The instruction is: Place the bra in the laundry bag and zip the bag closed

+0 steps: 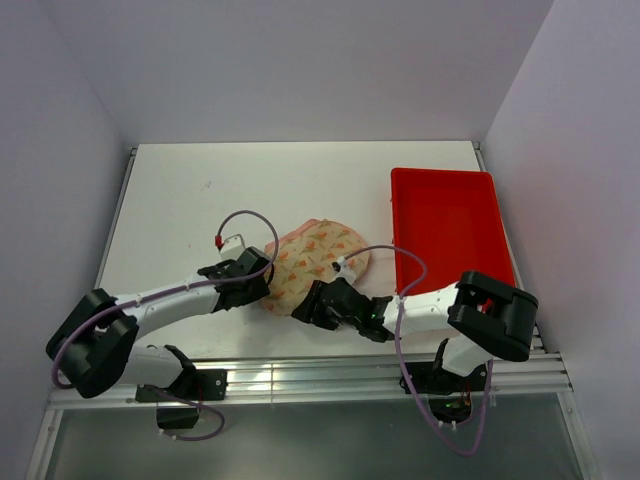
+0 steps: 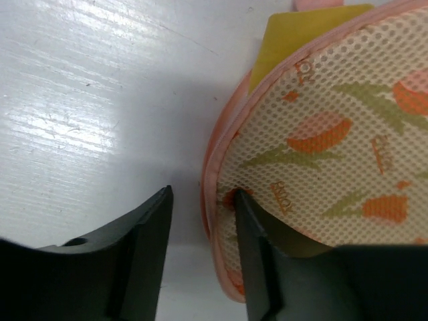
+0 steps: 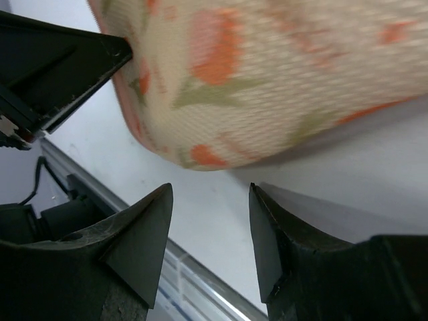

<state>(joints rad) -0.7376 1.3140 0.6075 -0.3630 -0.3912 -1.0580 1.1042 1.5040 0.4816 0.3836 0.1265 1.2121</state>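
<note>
Right claw [image 3: 208, 194] is open and empty, just short of the pale pink, orange-print fabric laundry bag [image 3: 267, 73] on the white table [image 2: 80, 100]. Left claw [image 2: 200, 197] is open, straddling the bag's pink edge. Mustard-yellow padded bra [image 2: 294, 33] protrudes at the far rim. Risk: the zipper jams on it.

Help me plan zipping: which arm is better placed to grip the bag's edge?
Left, probably: left end effector, open, touches the laundry bag's pink rim; right end effector hangs clear of it.

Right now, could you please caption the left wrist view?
Open left gripper straddling the pink edge of the laundry bag, yellow bra peeking out.
</note>
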